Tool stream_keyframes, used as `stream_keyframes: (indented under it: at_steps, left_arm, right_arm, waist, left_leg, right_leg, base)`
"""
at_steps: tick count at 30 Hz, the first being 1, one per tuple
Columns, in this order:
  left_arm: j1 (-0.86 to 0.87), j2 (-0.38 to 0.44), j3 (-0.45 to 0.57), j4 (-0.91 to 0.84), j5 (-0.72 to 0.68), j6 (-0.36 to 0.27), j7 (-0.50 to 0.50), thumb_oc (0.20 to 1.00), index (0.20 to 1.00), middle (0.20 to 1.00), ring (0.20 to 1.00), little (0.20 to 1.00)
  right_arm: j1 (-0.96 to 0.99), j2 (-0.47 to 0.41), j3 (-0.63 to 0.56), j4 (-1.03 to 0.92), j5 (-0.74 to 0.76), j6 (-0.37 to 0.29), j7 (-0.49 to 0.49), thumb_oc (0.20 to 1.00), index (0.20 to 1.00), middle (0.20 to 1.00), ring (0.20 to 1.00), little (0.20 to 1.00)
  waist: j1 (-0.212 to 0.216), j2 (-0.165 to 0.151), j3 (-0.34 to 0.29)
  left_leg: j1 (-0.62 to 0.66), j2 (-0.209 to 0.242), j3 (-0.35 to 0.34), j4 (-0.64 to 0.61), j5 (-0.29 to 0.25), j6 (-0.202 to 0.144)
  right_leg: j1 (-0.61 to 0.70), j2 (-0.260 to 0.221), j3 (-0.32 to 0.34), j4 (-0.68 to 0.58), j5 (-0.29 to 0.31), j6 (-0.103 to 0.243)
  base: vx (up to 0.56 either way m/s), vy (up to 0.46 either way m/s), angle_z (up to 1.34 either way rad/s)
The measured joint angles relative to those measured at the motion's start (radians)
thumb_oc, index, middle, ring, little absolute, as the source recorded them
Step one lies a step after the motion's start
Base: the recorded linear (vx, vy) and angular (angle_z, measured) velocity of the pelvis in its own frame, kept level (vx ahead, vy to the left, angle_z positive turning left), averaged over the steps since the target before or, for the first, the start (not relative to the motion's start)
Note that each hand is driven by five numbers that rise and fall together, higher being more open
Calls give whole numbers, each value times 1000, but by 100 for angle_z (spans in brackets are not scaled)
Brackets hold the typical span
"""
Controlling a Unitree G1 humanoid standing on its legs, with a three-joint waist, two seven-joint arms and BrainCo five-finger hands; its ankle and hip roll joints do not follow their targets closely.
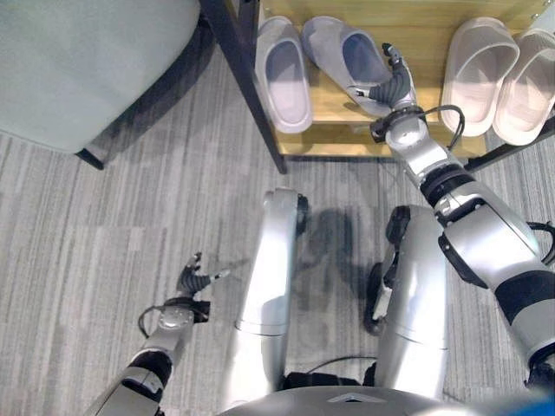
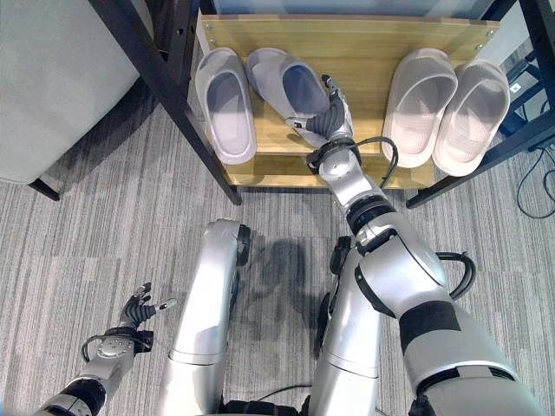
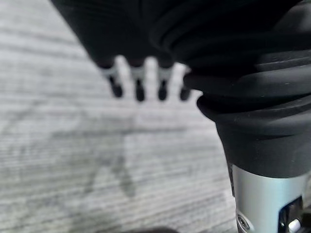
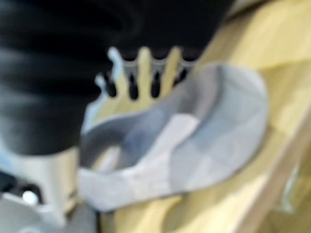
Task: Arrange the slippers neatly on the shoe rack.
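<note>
From the head camera I see my right robot hand [image 2: 329, 117] stretched out onto the wooden shoe rack [image 2: 364, 48], resting at the heel end of a grey slipper [image 2: 290, 87] that lies tilted, its toe angled toward the neighbouring grey slipper [image 2: 224, 104]. In the right wrist view the fingers [image 4: 143, 68] reach past the slipper's rim on its far side, and they are spread wide open, so the robot hand is not clamped on it. That neighbouring slipper lies straight at the rack's left end, just beside the tilted one, their toe ends nearly meeting. At the rack's right end two white slippers [image 2: 418, 100] sit side by side, touching, well apart from the grey pair. I count four slippers in all: two grey, two white, every one on the rack. My left robot hand [image 2: 139, 309] hangs low over the grey carpet [image 2: 78, 260], fingers loosely spread and grasping nothing. A pale grey cushioned seat [image 1: 78, 61] stands left of the rack.
</note>
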Motion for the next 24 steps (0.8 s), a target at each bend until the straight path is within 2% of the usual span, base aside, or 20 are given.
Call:
stream_keyframes:
  at_steps: [2, 7, 12, 17, 19, 22, 24]
  left_arm:
    - [-3, -3, 0, 0, 2, 1, 3, 1000, 1000, 1000, 1000, 1000]
    - [-25, -8, 0, 7, 38, 15, 29, 1000, 1000, 1000, 1000, 1000]
    - [-28, -16, 1, 3, 69, 24, 45, 1000, 1000, 1000, 1000, 1000]
    - [-30, -39, 0, -2, 112, 40, 48, 1000, 1000, 1000, 1000, 1000]
    - [-33, -42, -1, -2, 117, 42, 56, 1000, 1000, 1000, 1000, 1000]
    - [-38, -49, 6, -1, 136, 42, 67, 1000, 1000, 1000, 1000, 1000]
    - [-28, -42, 27, -45, 141, 40, 66, 1000, 1000, 1000, 1000, 1000]
  right_arm:
    - [21, 36, -13, -31, -15, -3, -15, 1000, 1000, 1000, 1000, 1000]
    - [97, 74, -44, -158, -33, -3, -43, 1000, 1000, 1000, 1000, 1000]
    - [269, 120, -110, -368, -126, 1, -89, 1000, 1000, 1000, 1000, 1000]
    - [327, 170, -100, -406, -175, -2, -109, 1000, 1000, 1000, 1000, 1000]
    - [333, 172, -99, -417, -178, 0, -113, 1000, 1000, 1000, 1000, 1000]
    - [474, 157, -123, -607, -212, -2, -116, 1000, 1000, 1000, 1000, 1000]
    - [536, 106, -117, -685, -217, -3, -104, 1000, 1000, 1000, 1000, 1000]
  waist:
    - [-15, 0, 0]
    - [-20, 0, 0]
    - [-33, 1, 1]
    - [-49, 4, 3]
    - [-50, 5, 4]
    - [-49, 22, 12]
    - [-47, 20, 12]
  left_leg:
    - [0, 0, -1, 2, -1, -2]
    - [0, 10, -10, 14, -11, -12]
    - [-1, 17, -12, 21, -22, -18]
    - [-2, 28, -16, 33, -28, -17]
    - [-2, 28, -17, 37, -28, -18]
    - [-7, 28, -19, 47, -33, -27]
    - [-4, 30, -20, 45, -34, -26]
  right_leg:
    - [0, 1, 0, 0, 0, 0]
    - [-3, 15, -5, 4, 0, 0]
    - [-11, 24, -3, 10, 0, 0]
    - [-19, 34, -3, 20, 0, 0]
    - [-21, 34, -2, 25, 0, 0]
    - [-25, 39, 0, 31, -1, 3]
    - [-23, 39, -1, 27, -1, 3]
  base:
    - [1, -2, -2]
    - [9, -7, -7]
    - [6, -11, -5]
    - [1, -3, -6]
    - [0, 0, 0]
    - [-11, 20, -3]
    - [-2, 48, -2]
